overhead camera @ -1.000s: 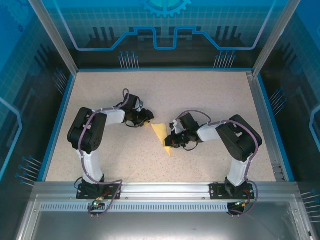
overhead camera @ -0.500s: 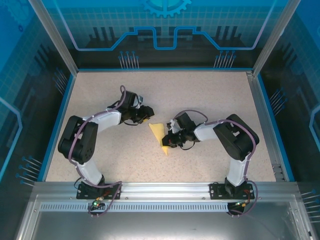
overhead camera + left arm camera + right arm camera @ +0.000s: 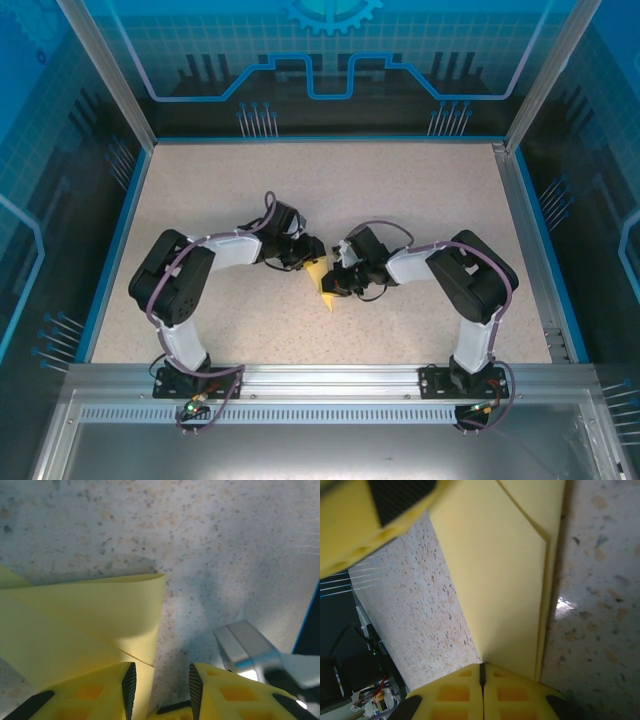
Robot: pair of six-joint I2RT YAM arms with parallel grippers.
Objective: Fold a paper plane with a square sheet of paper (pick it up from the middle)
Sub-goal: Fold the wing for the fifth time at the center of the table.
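The blue panelled walls (image 3: 330, 60) carry a printed gear emblem (image 3: 333, 12) and circuit-style lines, and they stand around the speckled beige table (image 3: 420, 200) just as they did half a second ago.

The left arm (image 3: 185, 280) is what has changed. Its forearm has swung to the right and towards the near edge. This has carried the left gripper (image 3: 306, 256) from a spot just beyond the sheet of paper (image 3: 320, 278) to right over the sheet's far corner, which was uncovered before and is now hidden under it. The right arm (image 3: 470, 275) has hardly moved.

The folded yellow sheet lies near the middle of the table between the two grippers, with its pointed end towards the near edge.

In the left wrist view the left gripper (image 3: 161, 672) is released. Its black pads (image 3: 129, 682) stand apart, with the sheet's (image 3: 90, 615) edge running down beside one of them and nothing pinched between them. The sheet's upper flap curls up off the table there.

In the top view the right gripper (image 3: 338, 284) sits at the sheet's right side. In the right wrist view the right gripper (image 3: 481, 672) is clenched, its yellow fingertips meeting in a thin seam. The sheet (image 3: 495, 580) runs straight out from that seam, so the gripper is grasping the paper by its edge. One finger (image 3: 370, 525) of the left gripper hangs over the sheet's far end.
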